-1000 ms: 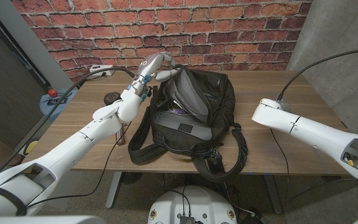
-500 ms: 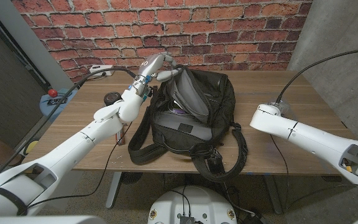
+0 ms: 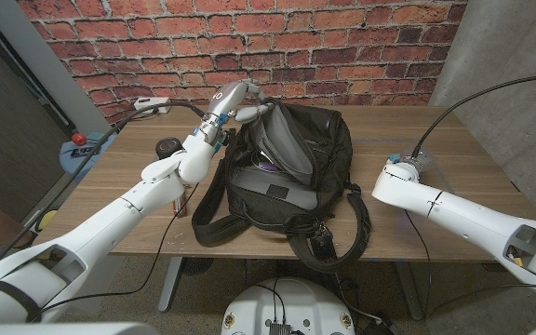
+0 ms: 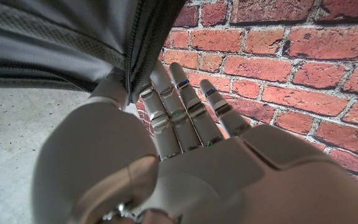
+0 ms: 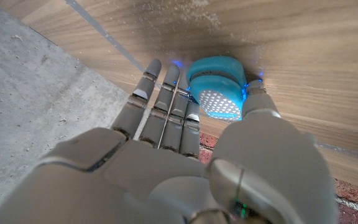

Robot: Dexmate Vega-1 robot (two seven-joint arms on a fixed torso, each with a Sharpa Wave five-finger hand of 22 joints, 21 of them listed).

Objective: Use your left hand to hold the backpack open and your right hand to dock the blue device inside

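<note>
Right hand [image 5: 185, 155] is closing around the small round blue device with a perforated white face [image 5: 216, 94]: fingers on one side, thumb on the other, device between them against the wooden desk [image 5: 316, 56]. Whether the grip is firm yet I cannot tell. In the head view the blue device shows as a sliver at centre right of the frame, by the right wrist, well apart from the black fabric backpack [image 3: 291, 163] at frame centre. Left hand [image 3: 235, 96], upper centre, pinches the backpack's top rim and holds the mouth lifted. Risks, as judged: a shallow grasp could let the smooth device slip on lift; the rim could slide from the left fingers [image 4: 173, 112], collapsing the opening; the trailing cable near the right arm might snag. No brand, label or writing is legible.
</note>
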